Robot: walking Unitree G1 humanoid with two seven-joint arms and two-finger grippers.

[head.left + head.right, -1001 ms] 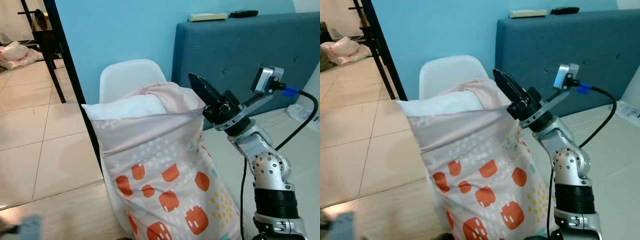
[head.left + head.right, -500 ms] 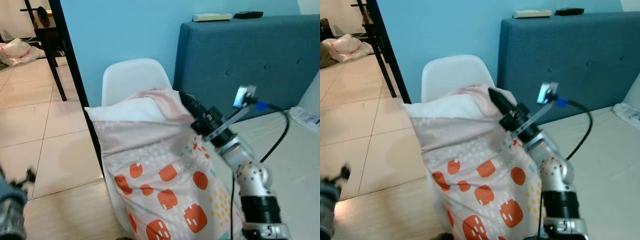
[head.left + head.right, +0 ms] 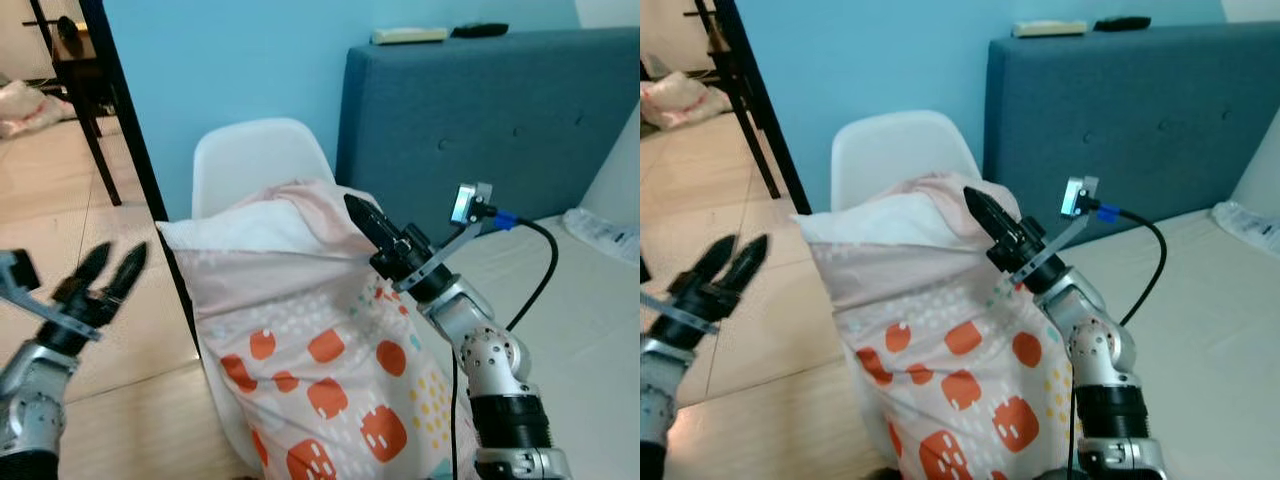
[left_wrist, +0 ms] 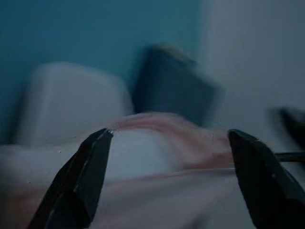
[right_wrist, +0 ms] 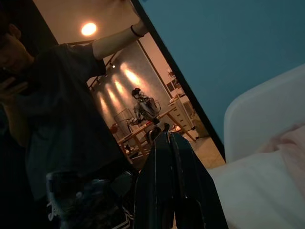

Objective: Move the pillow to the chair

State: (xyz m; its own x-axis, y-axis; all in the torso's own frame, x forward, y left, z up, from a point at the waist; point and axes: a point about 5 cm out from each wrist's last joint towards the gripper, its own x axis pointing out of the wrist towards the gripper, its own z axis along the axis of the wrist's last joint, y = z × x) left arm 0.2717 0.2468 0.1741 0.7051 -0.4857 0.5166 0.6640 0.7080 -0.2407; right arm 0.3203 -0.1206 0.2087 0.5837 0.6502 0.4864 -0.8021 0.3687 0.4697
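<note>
A pink pillow [image 3: 320, 340] with orange squares stands upright against the white chair [image 3: 255, 160] and hides its seat. My right gripper [image 3: 353, 204] is shut at the pillow's top right edge, its fingertips poking up above the fabric. In the right wrist view the two fingers [image 5: 164, 181] lie together with nothing between them and the pillow's white top [image 5: 257, 191] lies below. At the left, my left gripper [image 3: 112, 266] is raised and open, apart from the pillow's left edge. Seen from the left wrist, the gripper [image 4: 169, 136] faces the blurred pillow [image 4: 157, 157] and chair.
A blue headboard [image 3: 500, 110] with two remotes [image 3: 410, 36] on top stands behind the chair, with a bed [image 3: 590, 300] at the right. A black door frame [image 3: 140, 150] runs beside the chair, tiled floor [image 3: 60, 200] beyond. A person [image 5: 57, 124] stands in the doorway.
My left arm has risen into view at the left with its gripper open. My right gripper has moved down and left onto the pillow's top edge. The camera has shifted a little.
</note>
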